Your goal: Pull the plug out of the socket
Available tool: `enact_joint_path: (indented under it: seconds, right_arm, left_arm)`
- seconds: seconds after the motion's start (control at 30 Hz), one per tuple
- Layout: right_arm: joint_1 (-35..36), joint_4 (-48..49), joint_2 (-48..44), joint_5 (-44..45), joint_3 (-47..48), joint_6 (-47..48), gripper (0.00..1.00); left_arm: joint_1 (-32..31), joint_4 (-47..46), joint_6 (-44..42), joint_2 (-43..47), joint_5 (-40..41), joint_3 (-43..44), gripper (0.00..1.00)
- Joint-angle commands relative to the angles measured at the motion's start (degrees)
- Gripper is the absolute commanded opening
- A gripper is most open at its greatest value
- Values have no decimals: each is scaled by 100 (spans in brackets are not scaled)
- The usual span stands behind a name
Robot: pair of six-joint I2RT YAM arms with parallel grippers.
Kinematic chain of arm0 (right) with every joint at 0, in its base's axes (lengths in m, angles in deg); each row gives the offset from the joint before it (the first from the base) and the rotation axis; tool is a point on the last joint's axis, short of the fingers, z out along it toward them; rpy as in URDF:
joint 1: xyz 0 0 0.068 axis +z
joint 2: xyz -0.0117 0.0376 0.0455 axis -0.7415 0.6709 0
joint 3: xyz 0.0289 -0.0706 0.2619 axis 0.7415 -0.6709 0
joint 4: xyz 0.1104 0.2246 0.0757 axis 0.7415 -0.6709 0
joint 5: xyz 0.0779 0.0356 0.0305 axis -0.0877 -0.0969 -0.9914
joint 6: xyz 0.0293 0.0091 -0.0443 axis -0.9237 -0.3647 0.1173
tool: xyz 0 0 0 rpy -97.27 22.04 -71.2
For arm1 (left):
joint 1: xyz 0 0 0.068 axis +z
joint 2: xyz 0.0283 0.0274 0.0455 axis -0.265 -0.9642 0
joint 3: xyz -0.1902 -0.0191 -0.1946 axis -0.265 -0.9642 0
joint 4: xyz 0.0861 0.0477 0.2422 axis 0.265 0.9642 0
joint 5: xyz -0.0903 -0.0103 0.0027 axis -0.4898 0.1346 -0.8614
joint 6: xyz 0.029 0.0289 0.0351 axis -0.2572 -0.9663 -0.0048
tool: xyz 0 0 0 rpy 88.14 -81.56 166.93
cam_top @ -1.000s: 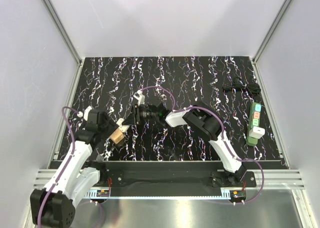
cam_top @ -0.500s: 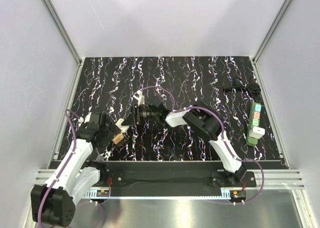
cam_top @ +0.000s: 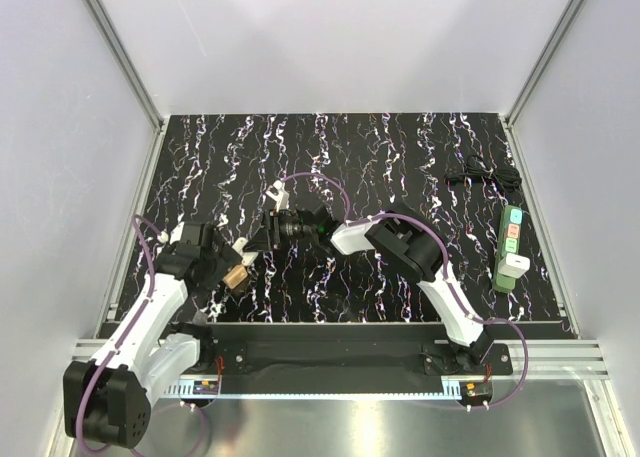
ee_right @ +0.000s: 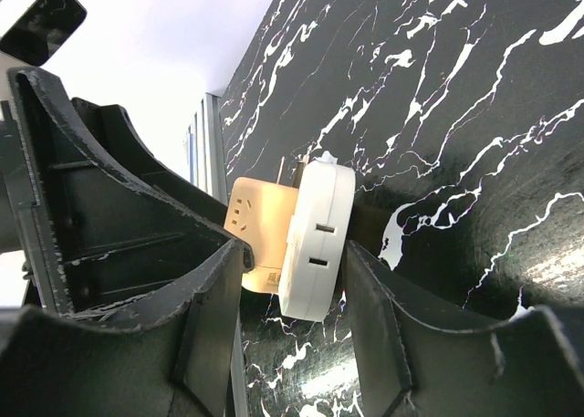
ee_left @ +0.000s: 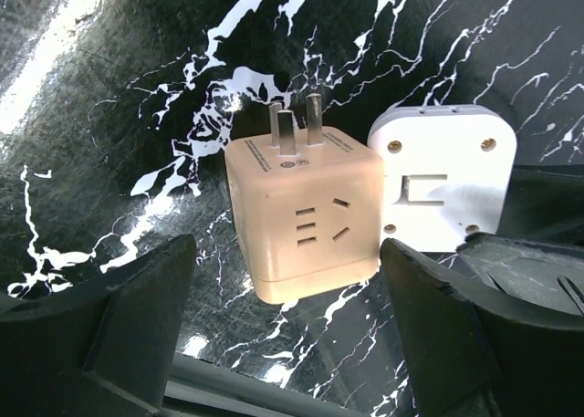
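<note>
The left pincer [ee_left: 287,262] is spread wide, its two dark fingers [ee_left: 109,330] either side of one peach cube adapter [ee_left: 306,221] and touching nothing that the wrist view shows. The cube is above the black, white-veined counter [cam_top: 380,157] between those fingers. Three flat metal prongs stand on its far face, and a group of slots is cut in the face towards the camera. Fine print and two small round marks ring the prong face, too small to read.

Just right of the cube, touching it, stands one white adapter [ee_left: 444,175] with four small round holes at its corners and one squared recess. No lettering shows on it.

The right pincer [ee_right: 297,262] has this white adapter between its fingertips, with the cube just beyond it. Whether the fingers actually press on it cannot be told from these views.

The socket [cam_top: 511,239], one dark-green strip with coloured patches, lies well off to the right of the right pincer by the counter's right edge. One white plug [cam_top: 516,264] sits in its near end. One black cord bundle [cam_top: 483,174] lies beyond it.
</note>
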Motion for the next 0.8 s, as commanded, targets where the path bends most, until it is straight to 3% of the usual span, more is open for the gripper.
enact_joint_path:
  seconds: [0.0,0.2,0.43,0.57,0.77]
  right_arm:
    - [-38,202,93,-155,112,15,55]
    - [-38,176,181,-216,200,-47,54]
    - [-29,272,286,-366,296,-196,53]
    - [-21,369,357,-471,358,-275,53]
    - [67,378,436,-533,463,-328,53]
  left_arm:
    - [20,-341,-12,-122,152,-35,86]
    - [20,-412,-29,-228,187,-106,85]
    - [20,-456,-38,-70,240,-290,71]
    - [20,-517,-100,18,196,-361,54]
    - [20,-579,-144,88,91,-378,52]
